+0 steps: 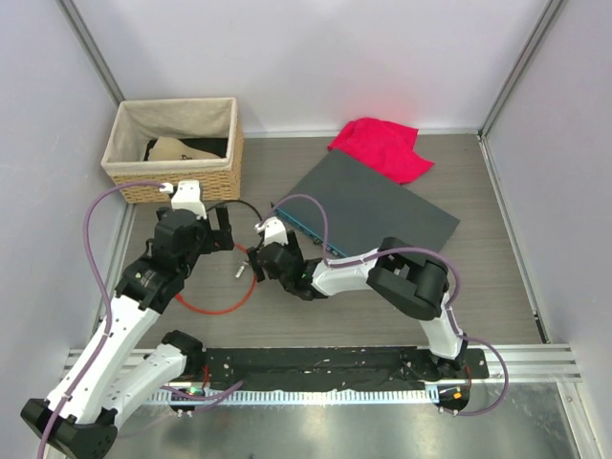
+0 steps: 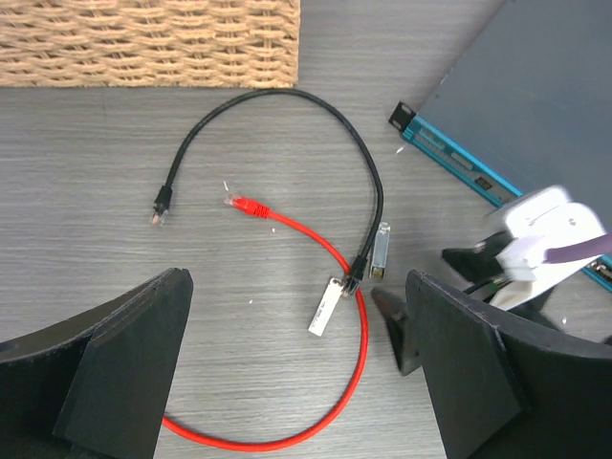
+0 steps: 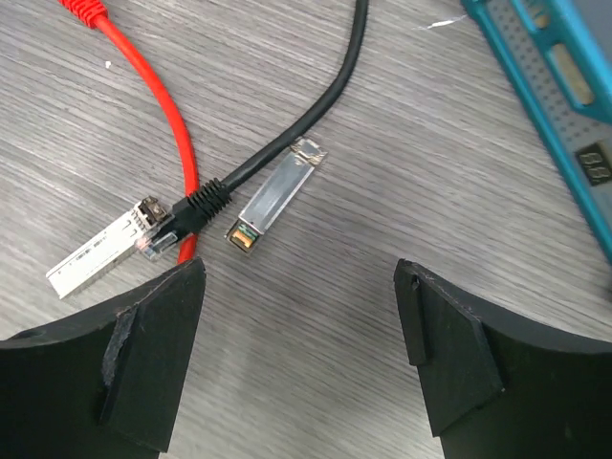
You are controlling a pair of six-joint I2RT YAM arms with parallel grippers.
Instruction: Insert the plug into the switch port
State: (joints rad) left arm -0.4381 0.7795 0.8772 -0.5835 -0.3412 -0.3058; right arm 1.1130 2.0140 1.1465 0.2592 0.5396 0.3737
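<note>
The dark-grey switch box lies right of centre, its teal front face with the row of ports turned toward the arms. A black cable has one plug lying free and the other resting against a silver module. A red cable ends in a red plug. My right gripper is open and empty, just short of a second silver module. My left gripper is open and empty above the cables.
A woven basket stands at the back left, close to the black cable. A red cloth lies behind the switch box. The red cable loops on the table between the two arms. Walls close in both sides.
</note>
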